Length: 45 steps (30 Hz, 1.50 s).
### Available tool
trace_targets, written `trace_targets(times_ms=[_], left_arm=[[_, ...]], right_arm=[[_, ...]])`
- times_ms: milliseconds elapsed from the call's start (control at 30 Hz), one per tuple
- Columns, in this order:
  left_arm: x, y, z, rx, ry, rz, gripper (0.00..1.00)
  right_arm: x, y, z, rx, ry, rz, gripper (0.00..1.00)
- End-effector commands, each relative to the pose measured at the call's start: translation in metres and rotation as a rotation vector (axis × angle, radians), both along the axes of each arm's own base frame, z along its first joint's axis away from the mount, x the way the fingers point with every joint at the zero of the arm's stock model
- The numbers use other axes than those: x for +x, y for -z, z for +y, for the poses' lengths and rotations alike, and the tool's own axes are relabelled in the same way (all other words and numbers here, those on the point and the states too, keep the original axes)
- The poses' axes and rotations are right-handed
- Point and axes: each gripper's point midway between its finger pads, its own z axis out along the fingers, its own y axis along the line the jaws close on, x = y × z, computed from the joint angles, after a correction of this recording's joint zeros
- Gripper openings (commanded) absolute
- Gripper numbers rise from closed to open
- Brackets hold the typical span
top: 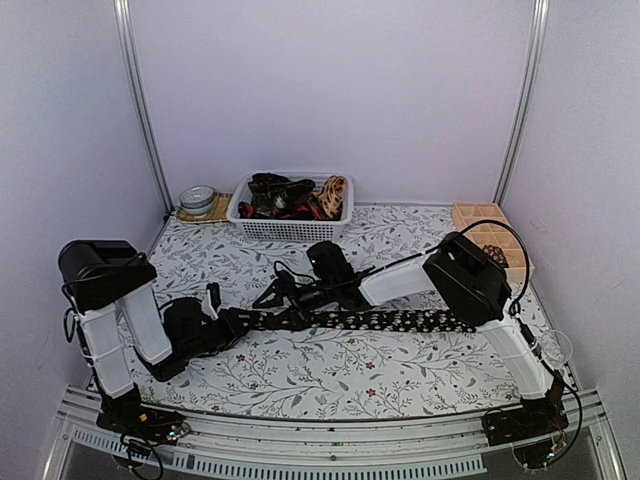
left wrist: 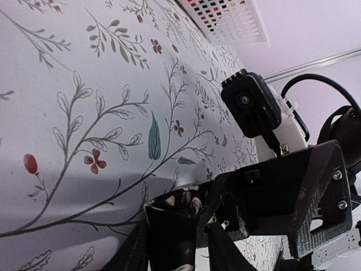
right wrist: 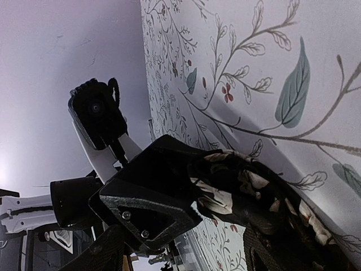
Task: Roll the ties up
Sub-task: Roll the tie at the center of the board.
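A black tie with pale flower specks (top: pixel 390 321) lies flat across the middle of the table, running left to right. My left gripper (top: pixel 250 320) is shut on its bunched left end, which sits between the fingers in the left wrist view (left wrist: pixel 180 217). My right gripper (top: pixel 283 297) is at the same end, open. In the right wrist view its fingers stand wide apart around the bunched tie end (right wrist: pixel 248 192) and the left gripper's finger plate (right wrist: pixel 152 197). More ties (top: pixel 285 195), dark, red and tan, lie piled in a white basket (top: pixel 290 232) at the back.
A wooden compartment box (top: pixel 490 235) stands at the back right. Stacked bowls on a mat (top: pixel 198 200) sit at the back left beside the basket. The right arm reaches over the tie's right half. The flowered cloth (top: pixel 330 375) covers the table.
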Motion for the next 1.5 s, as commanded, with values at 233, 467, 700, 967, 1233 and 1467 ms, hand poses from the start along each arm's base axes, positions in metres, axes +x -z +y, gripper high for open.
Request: trace_targets(times_ms=[233, 467, 700, 967, 1233, 1467], left_arm=[[-0.019, 0.065, 0.029, 0.306, -0.01, 0.225, 0.11], [-0.01, 0.052, 0.041, 0.482, -0.006, 0.203, 0.0], [-0.003, 0.027, 0.04, 0.543, 0.029, 0.152, 0.0], [-0.006, 0.023, 0.031, 0.52, 0.088, 0.138, 0.15], [-0.006, 0.023, 0.041, 0.515, 0.035, 0.147, 0.23], [-0.005, 0.021, 0.053, 0.528, -0.023, 0.154, 0.2]], right_arm=[[0.009, 0.036, -0.013, -0.041, 0.02, 0.028, 0.74], [0.026, -0.034, -0.028, 0.05, 0.021, -0.086, 0.77], [0.037, -0.072, -0.051, -0.039, 0.048, -0.316, 0.81], [0.035, -0.066, -0.045, -0.067, 0.037, -0.382, 0.8], [0.025, -0.065, -0.017, -0.071, 0.005, -0.411, 0.66], [0.024, -0.023, -0.003, -0.136, -0.005, -0.365, 0.57]])
